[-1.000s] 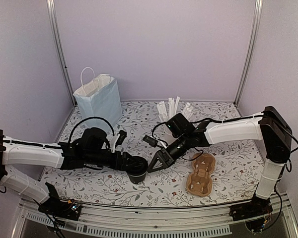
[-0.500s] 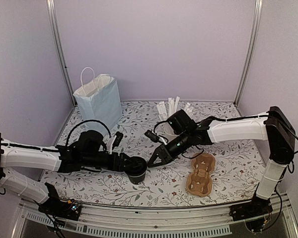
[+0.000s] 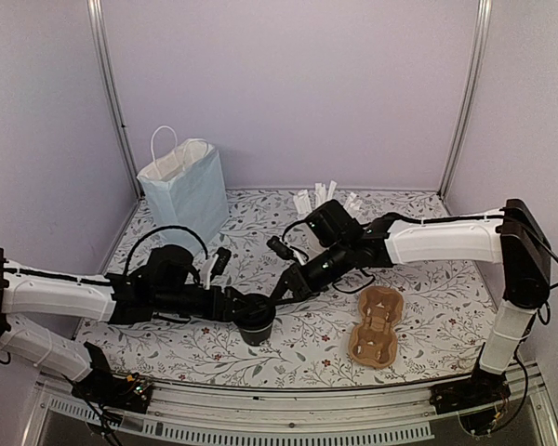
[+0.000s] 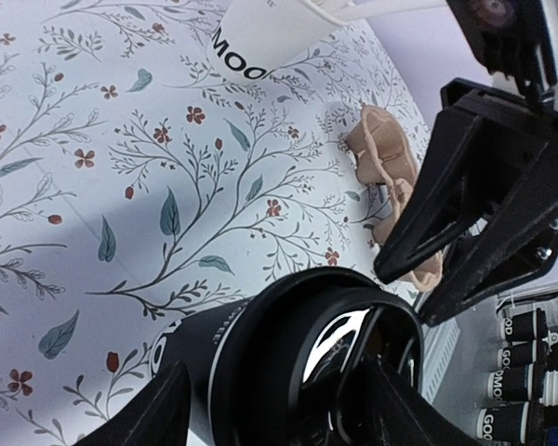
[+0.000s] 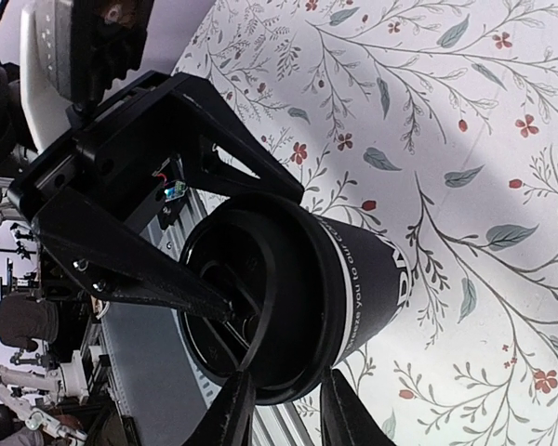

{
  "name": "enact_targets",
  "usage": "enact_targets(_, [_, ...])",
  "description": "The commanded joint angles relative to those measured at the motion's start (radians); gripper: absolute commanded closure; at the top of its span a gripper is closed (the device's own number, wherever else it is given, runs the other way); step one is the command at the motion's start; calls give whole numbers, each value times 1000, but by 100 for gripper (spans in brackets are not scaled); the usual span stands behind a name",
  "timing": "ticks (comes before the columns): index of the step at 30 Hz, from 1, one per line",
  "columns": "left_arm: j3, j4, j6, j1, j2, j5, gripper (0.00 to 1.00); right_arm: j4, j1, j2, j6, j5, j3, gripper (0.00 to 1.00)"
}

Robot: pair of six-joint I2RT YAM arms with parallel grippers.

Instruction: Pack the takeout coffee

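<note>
Your left tool (image 3: pixel 248 313) is clenched on the small black paper cup (image 3: pixel 257 328), upright on the floral desk (image 3: pixel 307 360). Your right tool (image 3: pixel 282 292), fingers parted, straddles the cup's rim from the right.

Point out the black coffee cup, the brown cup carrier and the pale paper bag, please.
black coffee cup (image 3: pixel 257 334): top external view, on its dark side wall.
brown cup carrier (image 3: pixel 376 327): top external view, on its middle ridge.
pale paper bag (image 3: pixel 188 193): top external view, on its front face.

Even, soft overhead light — faint shadows; wrist views sharp, edges bent.
</note>
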Motion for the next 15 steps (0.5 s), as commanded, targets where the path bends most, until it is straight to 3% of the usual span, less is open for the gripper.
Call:
enact_targets(1, [-10,-111,16,-8,50,-4,35,-40,14,13,45,66,28,74])
enact_targets(15, [-28,-117,1,-9,60,-4,35,-10,41,28,113,19,-18,75])
